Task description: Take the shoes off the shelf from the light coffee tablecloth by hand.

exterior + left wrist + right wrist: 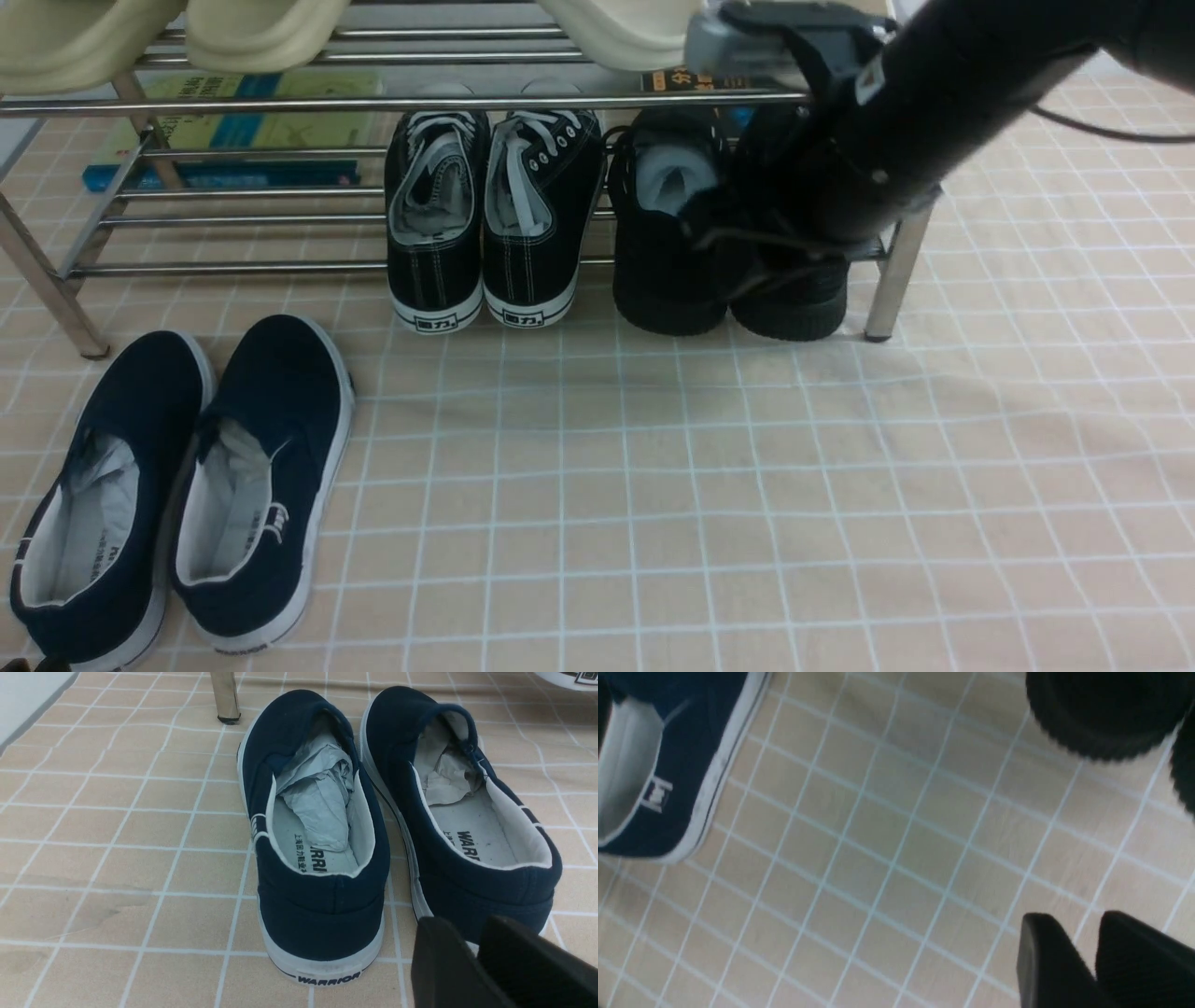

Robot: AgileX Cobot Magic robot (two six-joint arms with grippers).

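Observation:
The shoes [667,243], all black with pale grey insides, stand side by side on the lower tier at the right end of the chrome shelf [373,103], heels out. My right arm reaches down over the right shoe [794,303] and hides much of it. In the right wrist view the right gripper [1076,919] is open with nothing between its fingers, above the light coffee tablecloth [653,485], and a black shoe sole [1101,714] shows close by. The left gripper [469,921] is slightly open and empty, just behind the heels of the navy slip-ons [322,826].
Black canvas sneakers with white soles [485,215] stand on the lower tier left of the shoes. The navy slip-ons [187,485] lie on the cloth at front left. Cream slippers [252,33] sit on the top tier, with books [233,140] below. A shelf leg [892,271] stands by the shoes.

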